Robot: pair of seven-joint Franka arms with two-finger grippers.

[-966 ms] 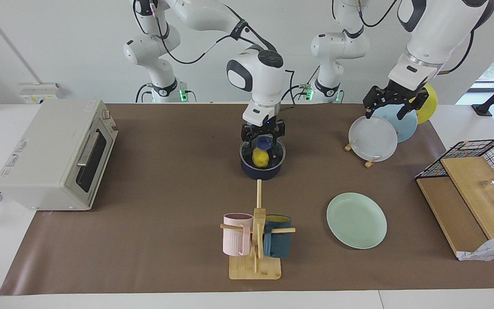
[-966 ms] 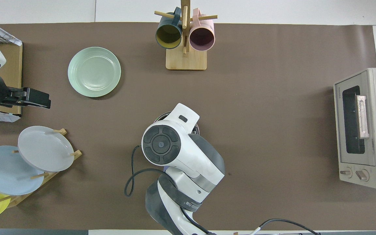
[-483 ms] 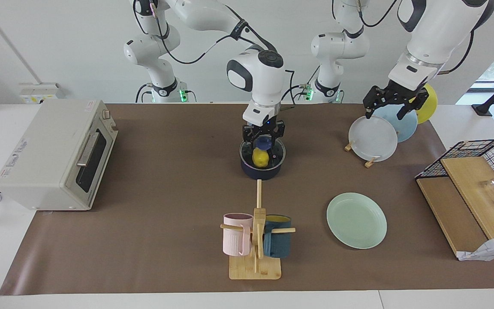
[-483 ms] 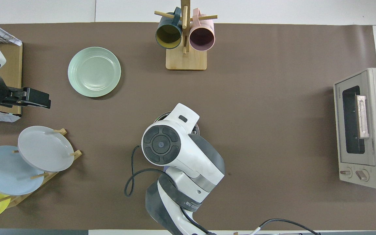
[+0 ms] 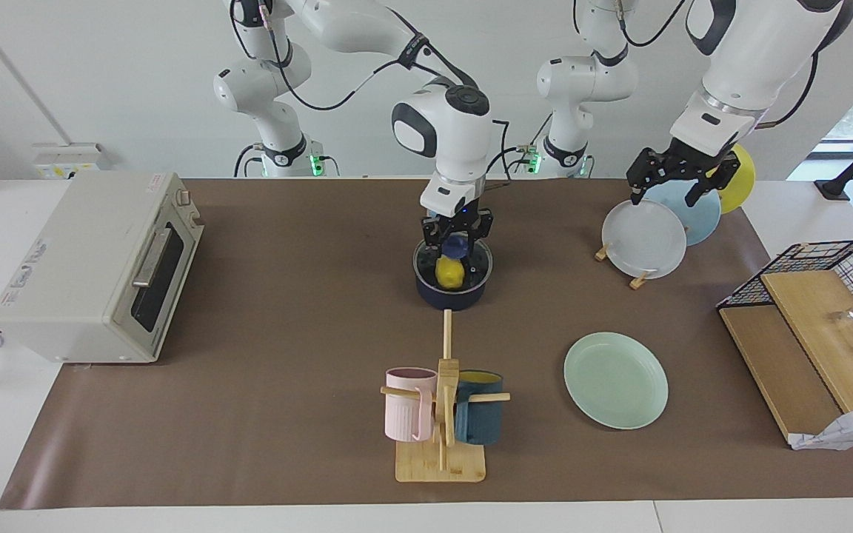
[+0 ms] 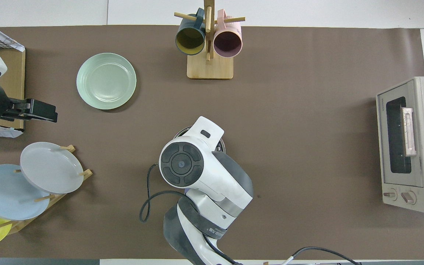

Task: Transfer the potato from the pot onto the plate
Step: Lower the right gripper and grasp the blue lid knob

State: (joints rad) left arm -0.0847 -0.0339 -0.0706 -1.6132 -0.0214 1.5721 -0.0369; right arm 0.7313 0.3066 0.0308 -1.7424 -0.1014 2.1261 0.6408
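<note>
The yellow potato point(image 5: 450, 272) lies in the dark blue pot point(image 5: 453, 295) at the middle of the table. My right gripper point(image 5: 456, 243) hangs open just over the pot, one finger on each side above the potato, not touching it. In the overhead view the right arm covers the potato and the gripper, and only a bit of the pot's rim point(image 6: 183, 131) shows. The mint-green plate point(image 5: 615, 379) point(image 6: 106, 81) lies bare, farther from the robots and toward the left arm's end. My left gripper point(image 5: 677, 183) point(image 6: 52, 112) waits open over the plate rack.
A rack with white, light-blue and yellow plates point(image 5: 645, 238) stands near the left arm. A mug tree point(image 5: 443, 414) with a pink and a dark blue mug stands farther out than the pot. A toaster oven point(image 5: 97, 266) is at the right arm's end, a wire basket and wooden boards point(image 5: 811, 326) at the left arm's.
My right gripper has begun to close over the pot. The potato has stayed in the pot. The left arm has not moved.
</note>
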